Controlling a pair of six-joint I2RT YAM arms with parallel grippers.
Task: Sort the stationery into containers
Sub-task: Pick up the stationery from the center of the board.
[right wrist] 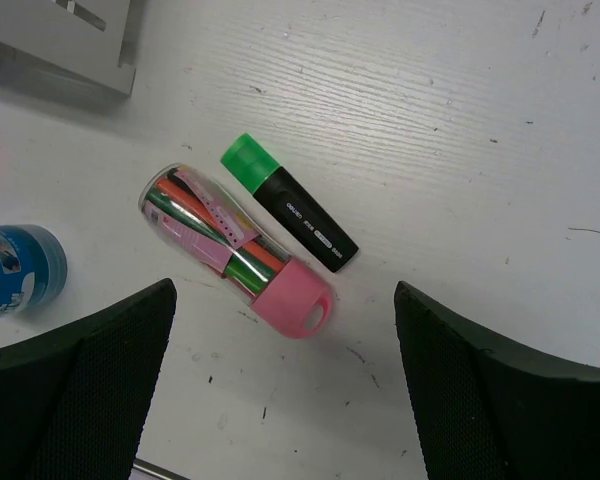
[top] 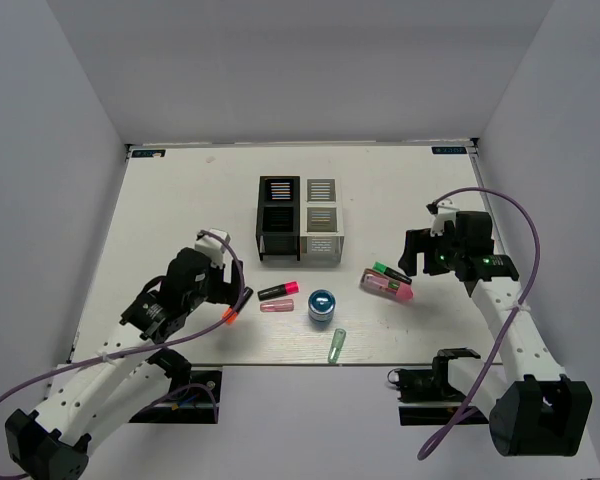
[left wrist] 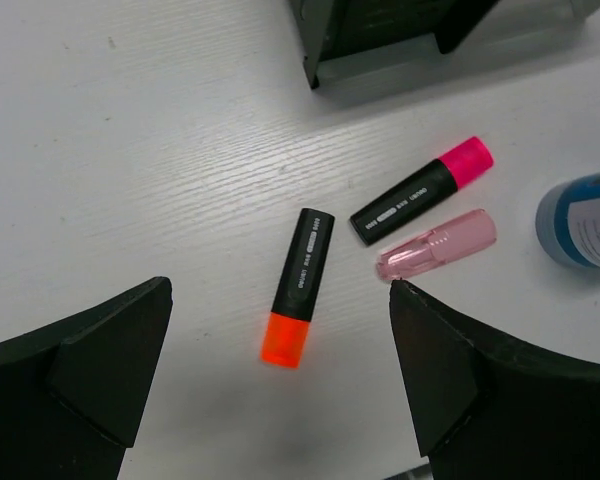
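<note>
The containers [top: 298, 222] are four joined square bins, two black on the left and two white/clear on the right. In front of them lie a black marker with a pink end [top: 277, 291], a pink translucent stick [top: 277, 305], a blue jar, a pale green piece [top: 336, 345] and an orange-tipped pen [top: 232, 308]. My left gripper [left wrist: 280, 292] is open and empty above the orange-tipped pen [left wrist: 298, 290]. My right gripper [right wrist: 285, 290] is open and empty over the pink-capped clear tube of pink and green strips [right wrist: 230, 250], next to a green-capped black marker [right wrist: 290, 215].
White walls close the table on the left, back and right. The purple cables loop beside each arm. The blue jar shows at the right edge of the left wrist view [left wrist: 585, 220] and at the left edge of the right wrist view [right wrist: 15, 265].
</note>
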